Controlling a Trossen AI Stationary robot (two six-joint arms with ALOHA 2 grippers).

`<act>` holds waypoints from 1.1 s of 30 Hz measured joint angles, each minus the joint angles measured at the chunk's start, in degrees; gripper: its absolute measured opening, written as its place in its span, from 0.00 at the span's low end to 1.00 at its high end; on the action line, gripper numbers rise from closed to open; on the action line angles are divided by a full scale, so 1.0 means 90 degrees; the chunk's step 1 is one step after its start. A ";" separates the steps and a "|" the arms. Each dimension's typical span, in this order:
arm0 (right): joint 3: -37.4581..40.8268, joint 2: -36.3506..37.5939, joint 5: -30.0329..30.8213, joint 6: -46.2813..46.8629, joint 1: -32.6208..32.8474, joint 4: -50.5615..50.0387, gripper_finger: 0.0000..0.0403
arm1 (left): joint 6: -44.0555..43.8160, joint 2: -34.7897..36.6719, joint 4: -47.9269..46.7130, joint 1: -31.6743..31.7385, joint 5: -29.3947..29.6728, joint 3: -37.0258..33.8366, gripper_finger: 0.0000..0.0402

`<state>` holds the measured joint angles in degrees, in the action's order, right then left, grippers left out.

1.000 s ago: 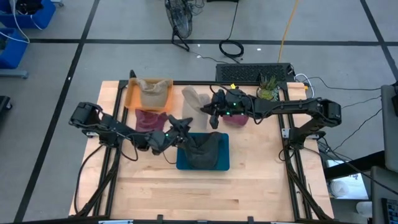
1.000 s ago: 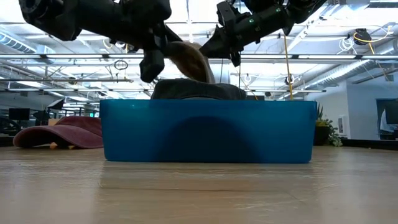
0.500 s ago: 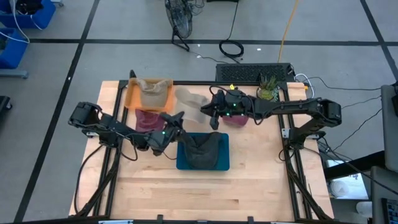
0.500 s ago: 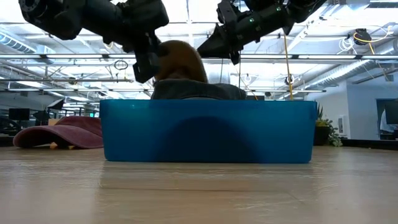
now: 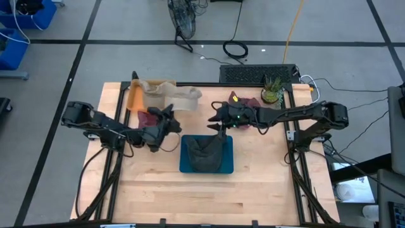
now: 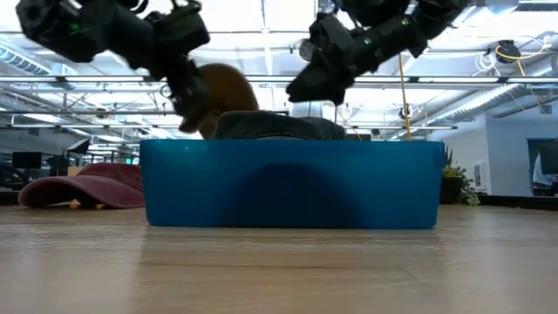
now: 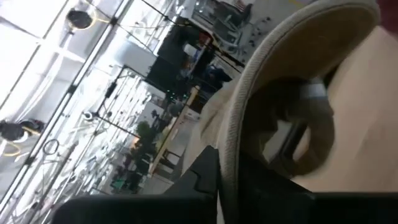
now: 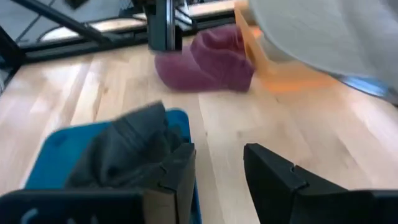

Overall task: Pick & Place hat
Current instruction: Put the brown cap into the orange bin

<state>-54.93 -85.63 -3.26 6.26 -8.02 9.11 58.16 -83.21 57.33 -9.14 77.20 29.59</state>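
Since the earlier frames the tan hat (image 5: 180, 95) has been carried away from the right claw (image 5: 218, 125) toward the orange bin (image 5: 134, 98), and the right claw's fingers, clenched a second ago, are now parted and hold nothing.

In the high view, the tan hat is seen stretched over the near corner of the orange bin, pinched at its brim by the left claw (image 5: 167, 115), which is clenched on it. A maroon hat (image 5: 147, 116) lies on the tabletop (image 5: 209, 190) beside the bin, just under the left arm. The right claw is held above the far edge of the blue bin (image 5: 223, 166), in which a dark grey hat (image 5: 205, 154) rests. Another maroon hat (image 5: 248, 102) lies behind the right arm, near a potted plant (image 5: 272, 91).

In the low view, the tan hat (image 6: 225, 87) is seen raised behind the blue bin (image 6: 292, 185), gripped by the left claw (image 6: 190, 112).

In the left wrist view, the tan hat's (image 7: 311, 93) brim curves across the middle and right of the frame.

In the right wrist view, the released fingers (image 8: 273, 180) stand apart over the tabletop.
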 joint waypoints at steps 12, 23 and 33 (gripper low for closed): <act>0.0850 0.0977 0.0022 -0.0534 0.0149 0.0336 0.27 | -0.1380 0.2859 -0.0024 -0.0018 -0.0700 -0.1695 0.05; 0.1989 0.2041 0.0023 -0.0605 0.0149 0.1669 0.25 | 0.0361 0.3919 -0.0099 -0.0302 -0.0502 -0.2419 0.03; 0.2554 0.2509 0.0045 -0.0607 0.0149 0.2544 0.25 | 0.0836 0.3836 -0.0670 0.0491 -0.0018 -0.2412 0.05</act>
<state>-31.94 -63.05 -2.85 0.80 -6.68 32.01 65.68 -48.69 51.29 -4.72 77.03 7.88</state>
